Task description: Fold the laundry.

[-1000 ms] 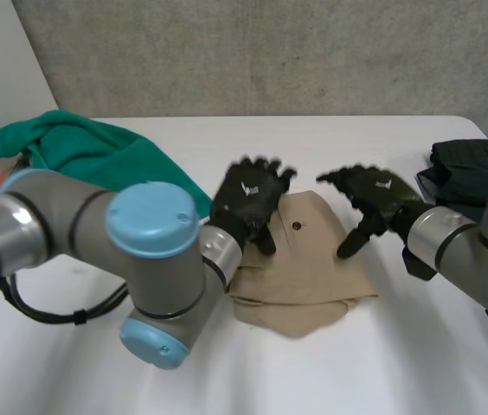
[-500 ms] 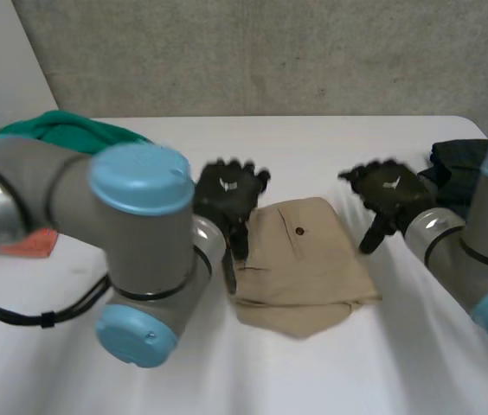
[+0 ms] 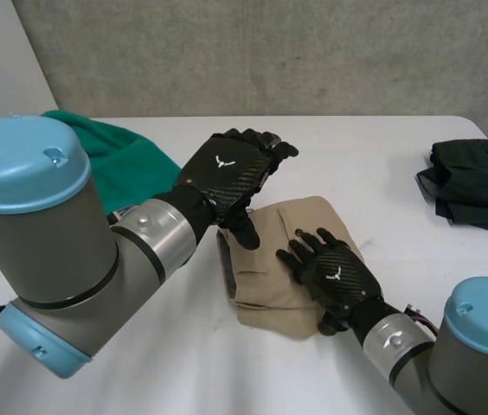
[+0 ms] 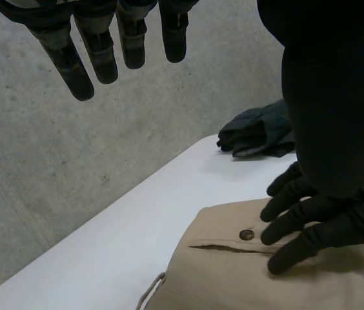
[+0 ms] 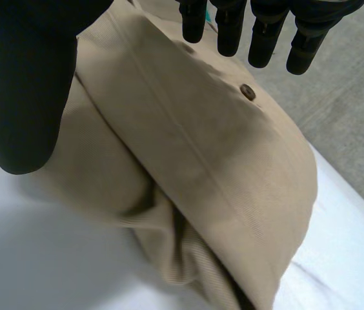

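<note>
Tan trousers (image 3: 261,272), folded into a thick block, lie mid-table; a pocket button (image 3: 300,231) faces up. My left hand (image 3: 227,169) hovers above their far left corner with fingers (image 4: 104,55) straight and nothing in them. My right hand (image 3: 337,275) lies flat on the block's near right part, open. In the left wrist view its fingers (image 4: 298,219) rest on the tan cloth (image 4: 221,278) beside the button (image 4: 247,234). In the right wrist view, straight fingertips (image 5: 259,32) reach over the trousers (image 5: 221,161), whose layered folded edge shows under the palm.
A green cloth (image 3: 131,164) is heaped at the table's far left, partly behind my left arm. A folded dark pile (image 3: 473,183) sits at the right edge, also seen as a dark pile (image 4: 259,132) beyond the trousers. White table (image 3: 365,147) surrounds the trousers.
My right hand came in from the trousers' right side and settled flat on their near part. My left hand lifted off the cloth and now hovers higher, its arm swung closer to the camera.
</note>
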Controlling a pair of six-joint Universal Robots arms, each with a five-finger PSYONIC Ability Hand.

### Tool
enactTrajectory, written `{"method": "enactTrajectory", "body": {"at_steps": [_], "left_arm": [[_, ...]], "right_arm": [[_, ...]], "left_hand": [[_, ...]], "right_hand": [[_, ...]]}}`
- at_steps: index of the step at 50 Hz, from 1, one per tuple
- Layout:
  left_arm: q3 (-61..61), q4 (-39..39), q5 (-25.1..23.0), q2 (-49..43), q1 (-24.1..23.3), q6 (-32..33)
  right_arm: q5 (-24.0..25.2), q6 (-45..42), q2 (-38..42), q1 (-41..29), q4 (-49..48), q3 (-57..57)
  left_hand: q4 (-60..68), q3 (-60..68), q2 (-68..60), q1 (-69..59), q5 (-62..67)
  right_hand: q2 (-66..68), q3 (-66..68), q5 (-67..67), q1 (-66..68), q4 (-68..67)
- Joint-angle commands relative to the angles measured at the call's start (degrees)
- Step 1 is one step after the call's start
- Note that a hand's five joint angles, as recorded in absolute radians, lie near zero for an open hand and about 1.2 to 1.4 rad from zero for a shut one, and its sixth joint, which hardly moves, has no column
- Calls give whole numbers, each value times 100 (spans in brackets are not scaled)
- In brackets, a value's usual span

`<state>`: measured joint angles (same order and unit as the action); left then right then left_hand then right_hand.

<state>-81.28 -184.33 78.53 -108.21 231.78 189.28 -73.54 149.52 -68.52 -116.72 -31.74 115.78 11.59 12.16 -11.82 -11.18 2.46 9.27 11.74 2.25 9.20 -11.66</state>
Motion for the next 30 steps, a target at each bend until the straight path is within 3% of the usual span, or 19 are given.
{"method": "enactTrajectory", "body": {"at_steps": [1, 15, 20, 24, 30], "left_arm": [[7, -6, 39, -42, -2, -5], [-63, -15, 30, -50, -2, -5], [-89, -15, 30, -42, -19, -5], [-116, -15, 30, -33, -19, -5], [-81, -24, 22, -15, -19, -5]], "right_arm": [[-204, -195, 496, -9, -622, -231], [-275, -186, 910, -44, -755, -846], [-292, -142, 1095, -44, -746, -1251], [-292, -81, 1182, -44, -720, -1584], [-284, 7, 1157, 17, -685, -2085]], "left_hand": [[-36, -93, 59, -4, -124], [-36, -93, 59, -4, -124], [-36, -93, 59, -4, -124], [-36, -93, 59, -4, -124], [-36, -93, 59, -4, -124]], "right_hand": [[73, -174, -225, 80, 166], [803, 556, 506, 810, -564], [3407, 3160, 3110, 3414, -3168], [7005, 6758, 6708, 7013, -6766], [7073, 6826, 6775, 7080, -6834]]}}
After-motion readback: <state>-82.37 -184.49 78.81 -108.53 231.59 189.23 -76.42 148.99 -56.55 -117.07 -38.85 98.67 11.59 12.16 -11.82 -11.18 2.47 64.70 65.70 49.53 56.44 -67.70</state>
